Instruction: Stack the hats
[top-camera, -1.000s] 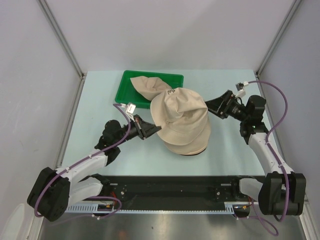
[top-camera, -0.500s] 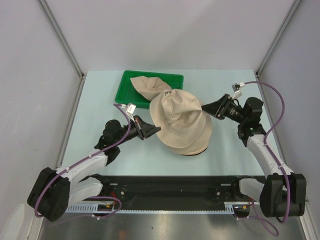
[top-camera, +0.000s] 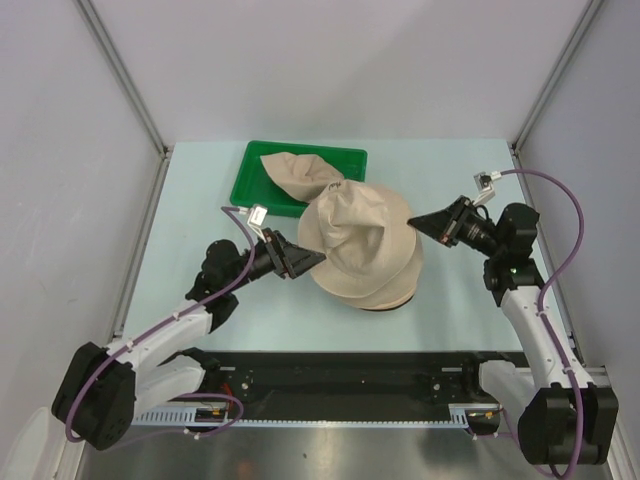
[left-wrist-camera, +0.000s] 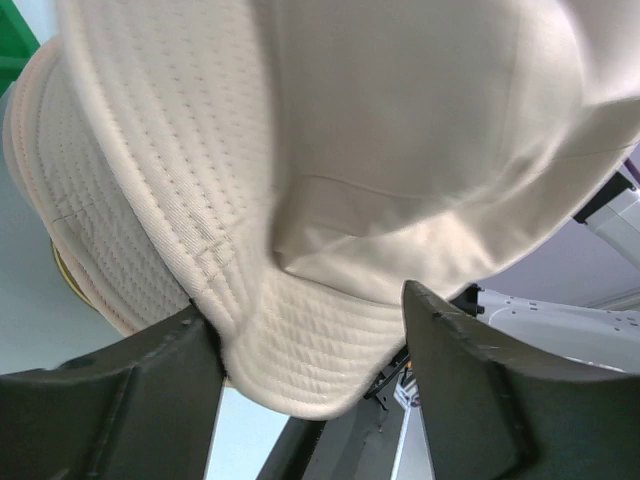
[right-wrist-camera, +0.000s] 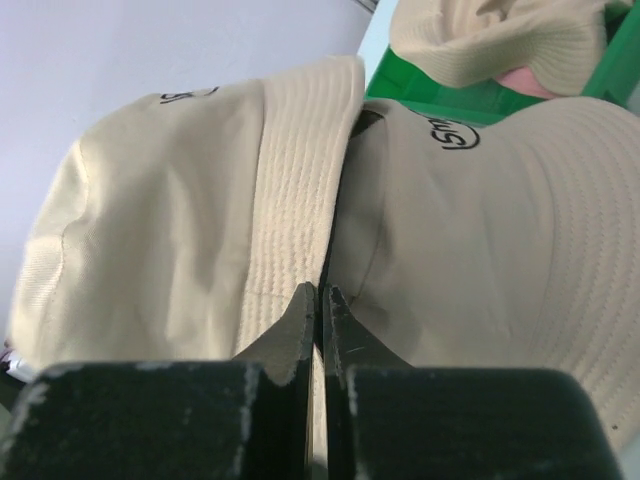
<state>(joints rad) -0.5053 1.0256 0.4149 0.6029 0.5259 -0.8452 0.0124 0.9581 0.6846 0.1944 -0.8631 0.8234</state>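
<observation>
The left gripper (top-camera: 318, 258) has just let go: its fingers (left-wrist-camera: 110, 390) now stand apart, with the brim of the top hat (top-camera: 355, 225) drooping loose between them. The right gripper (top-camera: 415, 221) has gone the other way, and its fingers (right-wrist-camera: 290, 345) are pressed together at that hat's far side from the green tray (top-camera: 250, 180). I cannot tell whether they have caught a fold of cloth.

The top hat sits crumpled on the pile of hats (top-camera: 370, 285) on the table (top-camera: 200, 200), just off the tray's near corner. One more hat (top-camera: 295, 175) lies in the tray. To my eye the top hat is placed, and the one in the tray remains to be stacked.
</observation>
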